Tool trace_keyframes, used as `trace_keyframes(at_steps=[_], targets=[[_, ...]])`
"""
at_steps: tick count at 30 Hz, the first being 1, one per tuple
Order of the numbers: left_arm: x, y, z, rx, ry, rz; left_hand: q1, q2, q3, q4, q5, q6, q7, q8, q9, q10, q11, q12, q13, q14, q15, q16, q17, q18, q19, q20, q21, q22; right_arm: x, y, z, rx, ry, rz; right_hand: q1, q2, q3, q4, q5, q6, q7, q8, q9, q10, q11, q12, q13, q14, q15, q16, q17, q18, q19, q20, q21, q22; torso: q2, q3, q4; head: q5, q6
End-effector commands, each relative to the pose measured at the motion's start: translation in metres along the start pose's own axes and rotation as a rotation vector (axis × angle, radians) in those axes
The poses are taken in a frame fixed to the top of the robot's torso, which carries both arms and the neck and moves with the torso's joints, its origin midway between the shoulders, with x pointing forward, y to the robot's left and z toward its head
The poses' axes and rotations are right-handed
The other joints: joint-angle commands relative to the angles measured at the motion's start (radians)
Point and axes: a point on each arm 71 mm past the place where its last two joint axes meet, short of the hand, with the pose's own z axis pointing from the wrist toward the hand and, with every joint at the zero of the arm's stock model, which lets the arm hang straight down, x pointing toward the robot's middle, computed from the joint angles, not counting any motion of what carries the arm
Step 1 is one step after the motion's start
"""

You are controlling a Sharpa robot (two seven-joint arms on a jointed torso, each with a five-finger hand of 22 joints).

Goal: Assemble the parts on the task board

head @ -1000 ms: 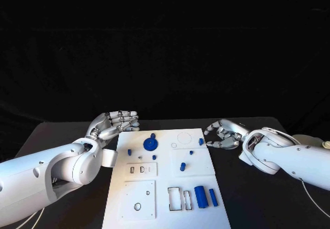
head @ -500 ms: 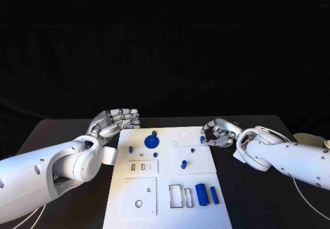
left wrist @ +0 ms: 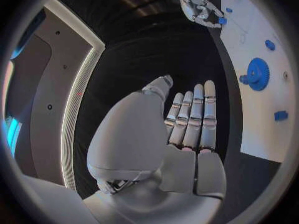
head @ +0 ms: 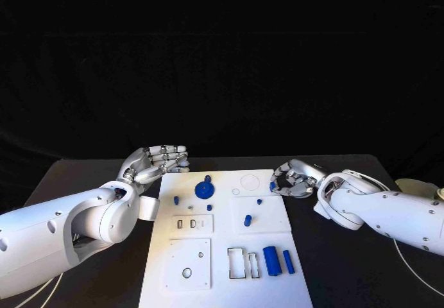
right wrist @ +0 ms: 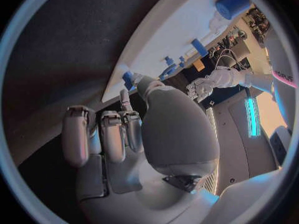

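Note:
The white task board (head: 278, 239) lies in the middle of the black table. A blue gear (head: 204, 190) stands near its far left, and a small blue part (head: 272, 187) sits at its far right edge. My right hand (head: 296, 179) is curled at that edge, thumb and fingertips closed on the small blue part (right wrist: 127, 78), as the left wrist view also shows (left wrist: 222, 21). My left hand (head: 155, 162) hovers beside the board's far left corner, its fingers (left wrist: 193, 117) straight, holding nothing.
Small blue pegs (head: 247, 221) are scattered over the board's middle. Two blue cylinders (head: 271, 262) lie near its front right, beside rectangular cut-outs (head: 240, 264). Black table surface stretches on both sides of the board.
My right hand has moved slightly left and down at the board's far right edge and closed a little more, onto the small blue part. The left hand has barely moved.

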Motion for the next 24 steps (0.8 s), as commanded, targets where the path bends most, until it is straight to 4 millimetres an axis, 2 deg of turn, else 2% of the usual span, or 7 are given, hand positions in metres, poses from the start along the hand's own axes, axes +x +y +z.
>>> trace_keyframes(at_steps=[1, 16, 24], targets=[[0.0021, -0.0011, 0.0004, 0.007, 0.018, -0.004, -0.006, 0.002, 0.002, -0.008, -0.005, 0.0, 0.025, 0.004, 0.001, 0.003, 0.001, 0.001, 0.0, -0.004, 0.0, -0.005, 0.002, -0.002, -0.008, -0.002, -0.005, -0.001, 0.0027, 0.0023, 0.001, -0.013, 0.018, -0.008, 0.002, 0.008, 0.007, 0.0, 0.002, 0.011, -0.001, 0.006, 0.002, 0.062, 0.005, 0.005, 0.21, 0.107, 0.006, 0.006, 0.261, -0.01, 0.006, 0.006, 0.007, 0.117, 0.0, -0.0003, 0.0009, 0.001, 0.0], [0.0015, -0.0008, 0.0002, 0.001, 0.017, -0.001, -0.006, 0.002, 0.003, -0.008, -0.005, 0.0, 0.025, 0.004, 0.001, 0.003, 0.002, 0.001, 0.0, -0.004, 0.0, -0.006, 0.002, -0.001, -0.009, -0.002, -0.005, -0.001, 0.0058, 0.0035, 0.0033, -0.013, 0.025, -0.008, 0.001, 0.01, 0.012, -0.002, 0.0, 0.02, -0.004, 0.01, 0.003, 0.064, 0.003, 0.007, 0.212, 0.108, 0.005, 0.006, 0.263, -0.01, 0.007, 0.006, 0.008, 0.118, 0.0, 0.0004, -0.0006, 0.002, -0.002], [0.0012, -0.0006, 0.0002, -0.001, 0.019, -0.001, -0.006, 0.002, 0.003, -0.009, -0.005, -0.001, 0.025, 0.004, 0.001, 0.002, 0.002, 0.001, 0.0, -0.004, 0.0, -0.006, 0.002, -0.001, -0.01, -0.002, -0.004, -0.001, 0.0056, 0.0028, 0.0038, -0.013, 0.016, -0.016, 0.006, 0.023, 0.035, -0.013, 0.001, 0.05, -0.017, 0.025, 0.01, 0.064, -0.009, 0.008, 0.213, 0.108, -0.002, 0.006, 0.263, -0.011, 0.009, 0.002, 0.01, 0.121, 0.0, 0.0007, 0.0012, 0.001, -0.005]])
